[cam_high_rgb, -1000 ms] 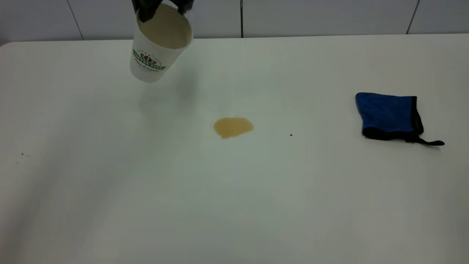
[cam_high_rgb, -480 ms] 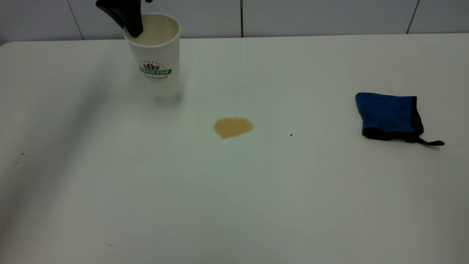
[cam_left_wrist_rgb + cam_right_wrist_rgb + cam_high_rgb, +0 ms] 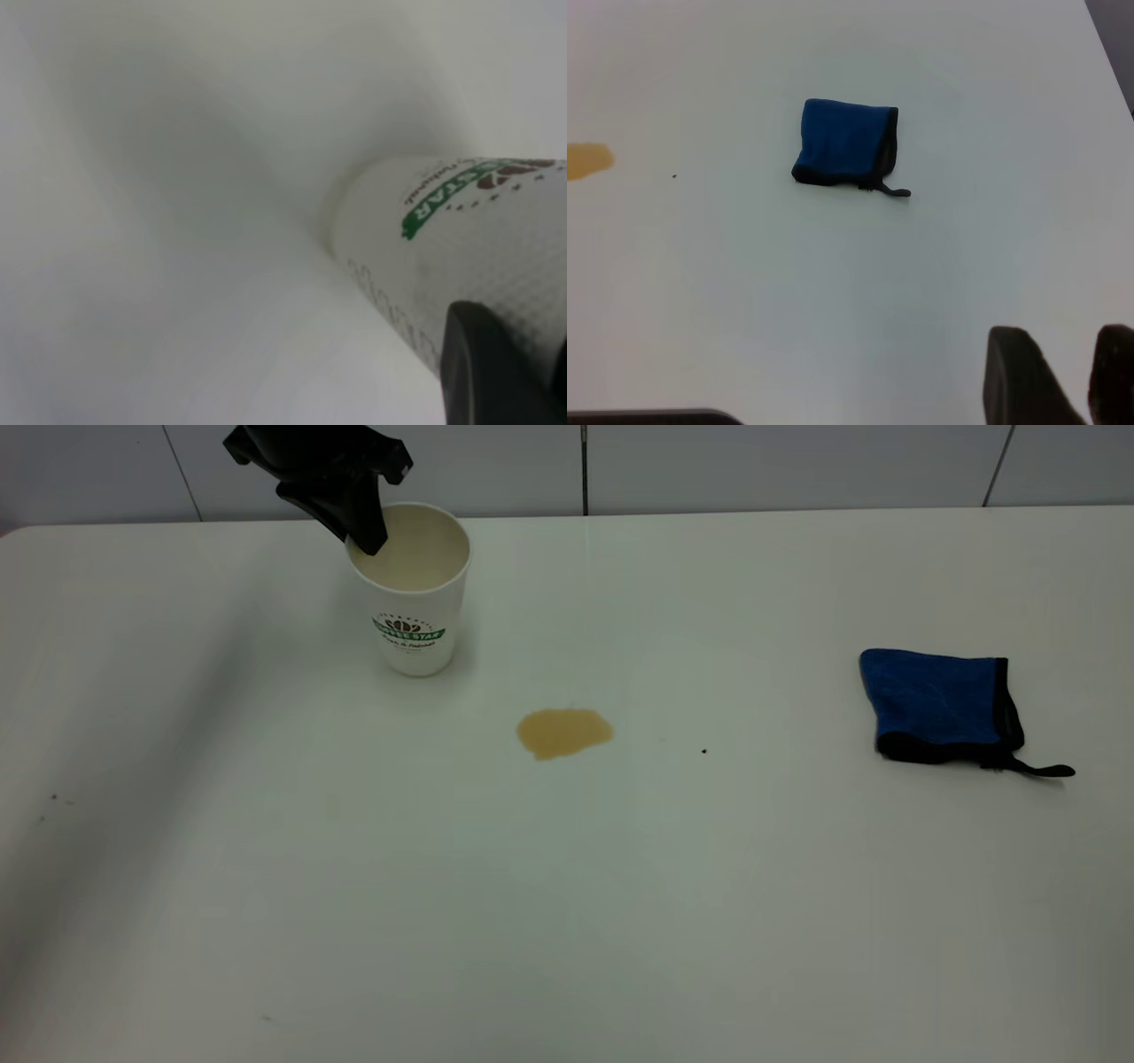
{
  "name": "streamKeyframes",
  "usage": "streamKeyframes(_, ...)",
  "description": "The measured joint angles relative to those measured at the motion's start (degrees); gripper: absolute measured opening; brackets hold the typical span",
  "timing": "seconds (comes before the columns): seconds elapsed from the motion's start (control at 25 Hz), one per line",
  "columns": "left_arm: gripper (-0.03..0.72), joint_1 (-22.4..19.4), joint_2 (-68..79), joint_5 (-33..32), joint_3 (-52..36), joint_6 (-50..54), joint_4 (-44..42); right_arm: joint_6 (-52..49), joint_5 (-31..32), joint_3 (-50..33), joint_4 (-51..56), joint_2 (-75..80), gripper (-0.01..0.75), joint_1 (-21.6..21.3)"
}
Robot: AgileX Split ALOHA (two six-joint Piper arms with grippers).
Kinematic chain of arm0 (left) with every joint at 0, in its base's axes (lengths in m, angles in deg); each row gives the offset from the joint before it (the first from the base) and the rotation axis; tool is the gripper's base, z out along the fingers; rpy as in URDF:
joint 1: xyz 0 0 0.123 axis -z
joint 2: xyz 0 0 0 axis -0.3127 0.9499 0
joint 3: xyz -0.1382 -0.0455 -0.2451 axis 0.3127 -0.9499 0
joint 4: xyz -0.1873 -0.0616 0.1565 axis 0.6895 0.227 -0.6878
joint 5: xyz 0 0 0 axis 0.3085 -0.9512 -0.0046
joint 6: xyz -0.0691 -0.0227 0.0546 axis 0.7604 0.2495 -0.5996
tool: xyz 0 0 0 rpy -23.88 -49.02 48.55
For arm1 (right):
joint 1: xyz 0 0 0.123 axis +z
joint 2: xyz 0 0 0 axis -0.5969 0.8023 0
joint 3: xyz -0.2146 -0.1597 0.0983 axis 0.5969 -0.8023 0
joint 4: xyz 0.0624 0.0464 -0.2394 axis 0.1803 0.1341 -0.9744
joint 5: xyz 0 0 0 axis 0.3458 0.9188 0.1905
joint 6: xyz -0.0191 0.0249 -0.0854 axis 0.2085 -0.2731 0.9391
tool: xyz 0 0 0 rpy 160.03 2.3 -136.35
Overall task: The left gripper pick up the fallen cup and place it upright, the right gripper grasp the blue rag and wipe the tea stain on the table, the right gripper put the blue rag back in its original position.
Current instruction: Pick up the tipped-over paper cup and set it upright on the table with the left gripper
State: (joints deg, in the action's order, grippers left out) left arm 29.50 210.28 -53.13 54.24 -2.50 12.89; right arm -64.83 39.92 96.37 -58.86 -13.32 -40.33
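The white cup [image 3: 413,615] with the green logo stands upright on the table [image 3: 567,886] at the back left. It also shows in the left wrist view [image 3: 461,239]. My left gripper [image 3: 366,538] reaches down from above and is starting to open at the cup's far-left rim, with one dark finger [image 3: 492,372] against the dimpled wall. The tan tea stain [image 3: 563,732] lies in front and to the right of the cup. The blue rag [image 3: 941,704] lies folded at the right, also seen in the right wrist view [image 3: 842,143]. My right gripper [image 3: 1076,376] hangs well clear of the rag, fingers part open and empty.
A tiled wall runs behind the table's back edge [image 3: 753,511]. A tiny dark speck [image 3: 703,751] lies between the stain and the rag, and more specks [image 3: 53,798] lie at the far left.
The cup went from tilted in the air to upright, then moved down and right with my left gripper and now rests on the table. The rag and stain have not moved.
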Motion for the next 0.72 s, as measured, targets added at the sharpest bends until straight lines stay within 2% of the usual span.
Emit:
streamKeyframes(0.12, 0.183, 0.00, 0.12, 0.28, 0.00, 0.00, 0.12, 0.00, 0.00, 0.00, 0.00, 0.00, 0.239, 0.00)
streamKeyframes(0.44, 0.577, -0.35, 0.53, 0.63, 0.00, -0.06, -0.32, 0.00, 0.00, 0.00, 0.00, 0.00, 0.239, 0.00)
streamKeyframes(0.52, 0.652, -0.35, 0.01, 0.18, 0.00, -0.06, -0.73, -0.05, 0.00, 0.00, 0.00, 0.00, 0.239, 0.00)
streamKeyframes(0.6, 0.699, -0.35, -1.29, -1.08, 0.00, -0.22, -0.94, -0.05, 0.00, 0.00, 0.00, 0.00, 0.239, 0.00)
streamKeyframes(0.72, 0.711, -0.35, -5.43, -4.76, 0.56, -0.22, -1.66, -0.05, 0.00, 0.00, 0.00, 0.00, 0.239, 0.00)
